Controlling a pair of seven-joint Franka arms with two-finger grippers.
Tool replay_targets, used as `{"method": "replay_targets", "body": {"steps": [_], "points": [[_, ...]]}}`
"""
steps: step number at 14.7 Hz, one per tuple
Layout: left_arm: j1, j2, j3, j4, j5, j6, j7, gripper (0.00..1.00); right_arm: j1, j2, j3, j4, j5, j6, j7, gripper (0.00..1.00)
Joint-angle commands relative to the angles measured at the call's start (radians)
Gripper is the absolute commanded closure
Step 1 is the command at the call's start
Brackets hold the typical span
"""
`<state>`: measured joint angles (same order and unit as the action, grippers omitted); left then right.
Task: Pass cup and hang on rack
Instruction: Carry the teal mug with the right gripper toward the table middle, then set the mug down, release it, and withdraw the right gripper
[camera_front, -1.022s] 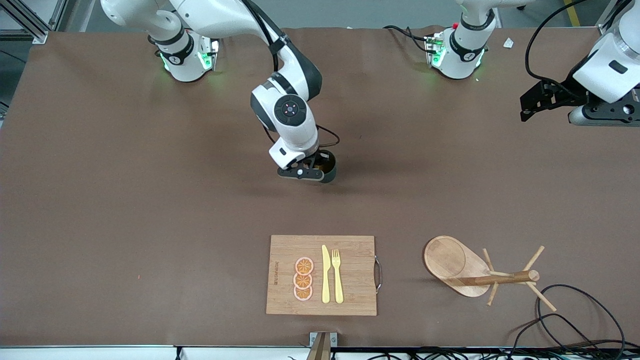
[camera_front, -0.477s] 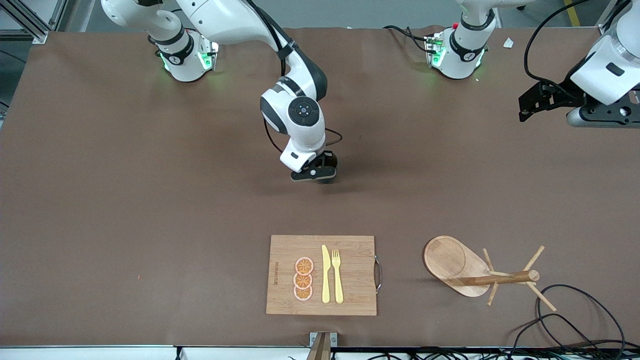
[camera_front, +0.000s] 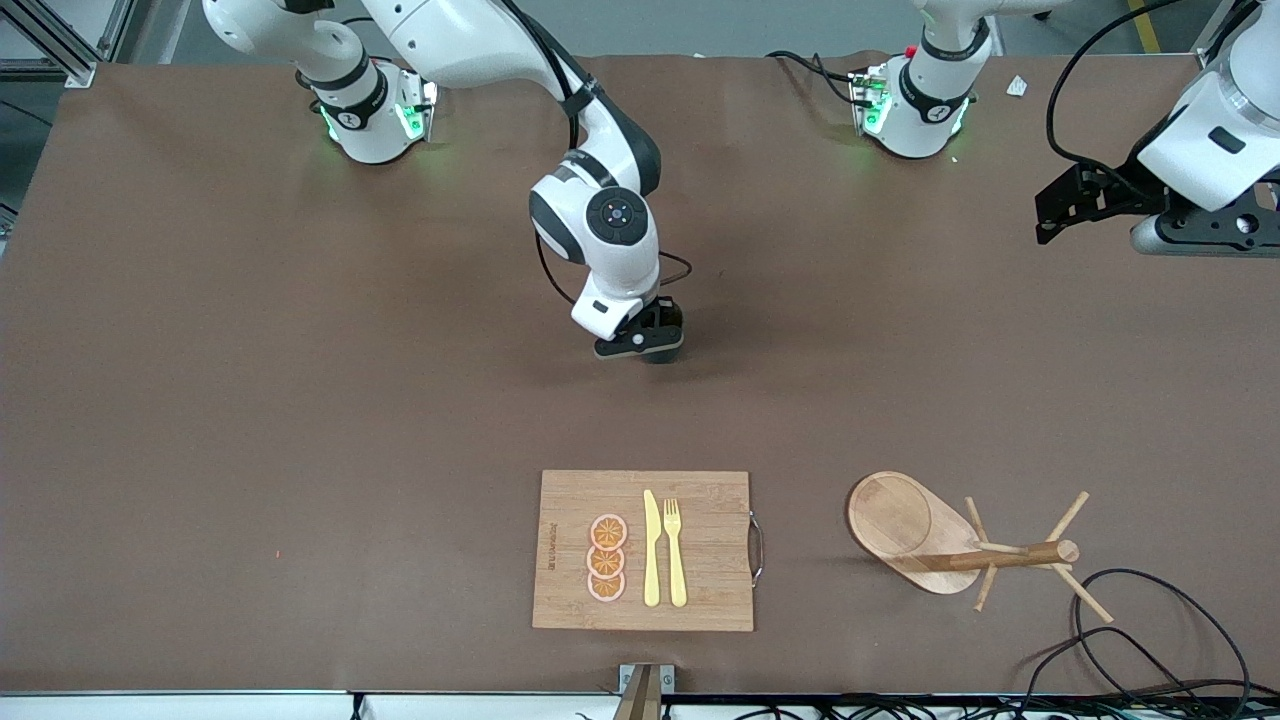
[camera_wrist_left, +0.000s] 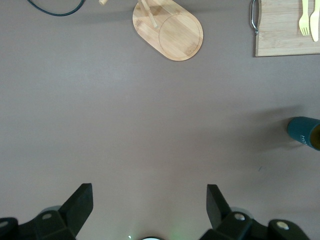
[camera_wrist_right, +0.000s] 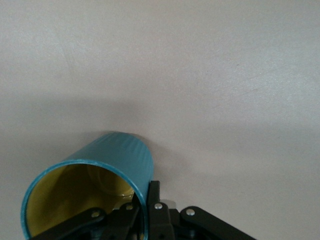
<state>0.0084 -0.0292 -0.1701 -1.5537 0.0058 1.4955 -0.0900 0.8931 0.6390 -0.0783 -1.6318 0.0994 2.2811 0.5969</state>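
The cup (camera_wrist_right: 117, 157) is dark teal and ribbed, with a yellow inside. My right gripper (camera_wrist_right: 146, 202) is shut on its rim, one finger inside and one outside. In the front view the right gripper (camera_front: 645, 345) holds it low over the middle of the table, and only a dark sliver of the cup (camera_front: 662, 355) shows below the hand. The cup also shows in the left wrist view (camera_wrist_left: 304, 132). The wooden rack (camera_front: 905, 520) stands near the front camera toward the left arm's end, seen too in the left wrist view (camera_wrist_left: 170, 32). My left gripper (camera_wrist_left: 148, 205) is open and empty, waiting high at that end (camera_front: 1050, 215).
A bamboo cutting board (camera_front: 710, 545) with a yellow knife, a yellow fork and orange slices lies near the front camera, beside the rack. Black cables (camera_front: 1150, 640) loop on the table close to the rack's pegs.
My right gripper has moved with the cup a little toward the left arm's end and turned, so the hand hides more of the cup. The left arm has shifted only slightly.
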Motion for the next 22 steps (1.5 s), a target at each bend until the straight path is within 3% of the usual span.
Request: {"method": "replay_targets", "body": {"steps": [1, 6, 11, 17, 22], "points": [[0.010, 0.020, -0.003, 0.027, 0.000, -0.017, 0.019, 0.00, 0.006, 0.010, -0.011, 0.015, 0.022, 0.001, -0.005, 0.00], [0.001, 0.022, -0.003, 0.027, 0.002, -0.017, 0.004, 0.00, -0.002, -0.013, -0.009, 0.029, 0.033, -0.031, -0.017, 0.00], [-0.051, 0.025, -0.032, 0.027, 0.003, -0.014, -0.037, 0.00, -0.061, -0.140, -0.012, 0.036, 0.042, -0.191, -0.130, 0.00], [-0.172, 0.074, -0.107, 0.027, 0.006, 0.035, -0.342, 0.00, -0.302, -0.301, -0.021, 0.043, 0.027, -0.464, -0.250, 0.00], [-0.407, 0.167, -0.114, 0.027, 0.160, 0.090, -0.664, 0.00, -0.531, -0.312, -0.040, 0.170, -0.020, -0.669, -0.460, 0.00]]}}
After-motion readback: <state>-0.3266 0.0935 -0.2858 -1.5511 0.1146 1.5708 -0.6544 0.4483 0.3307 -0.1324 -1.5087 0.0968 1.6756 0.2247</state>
